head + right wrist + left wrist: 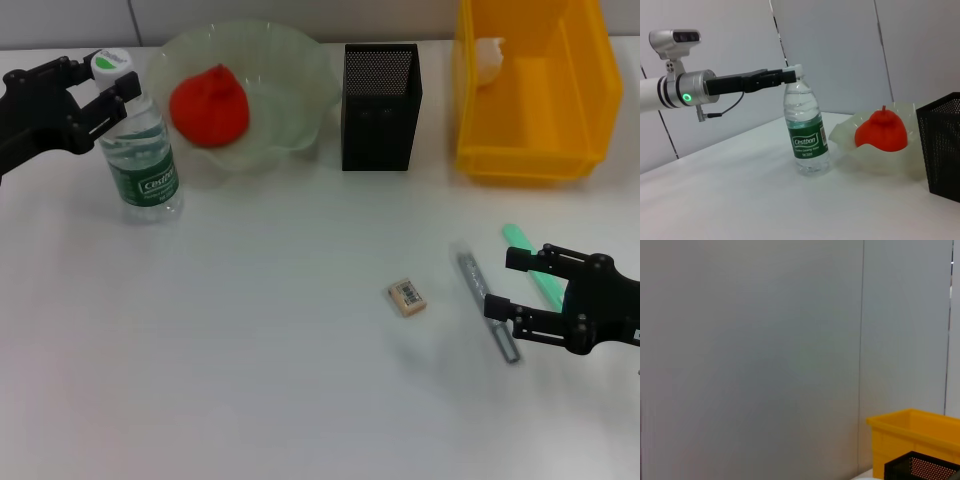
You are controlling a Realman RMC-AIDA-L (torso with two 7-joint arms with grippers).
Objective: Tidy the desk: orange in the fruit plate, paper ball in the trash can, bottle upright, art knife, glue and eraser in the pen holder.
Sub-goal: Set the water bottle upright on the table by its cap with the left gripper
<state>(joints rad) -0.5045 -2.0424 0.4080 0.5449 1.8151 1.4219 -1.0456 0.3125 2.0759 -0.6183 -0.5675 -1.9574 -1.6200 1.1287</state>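
Bottle [141, 150] stands upright beside the fruit plate [300, 120], my left end effector [105, 88] gripping its cap. Right end effector [520, 285] hangs wide above the art knife [488, 303]. Risk: a sideways release could topple the bottle.

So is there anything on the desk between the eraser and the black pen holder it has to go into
Nothing visible does. The eraser lies on bare desk, and the stretch up to the pen holder is open. The art knife lies off to the side by the right pincer, out of that path.
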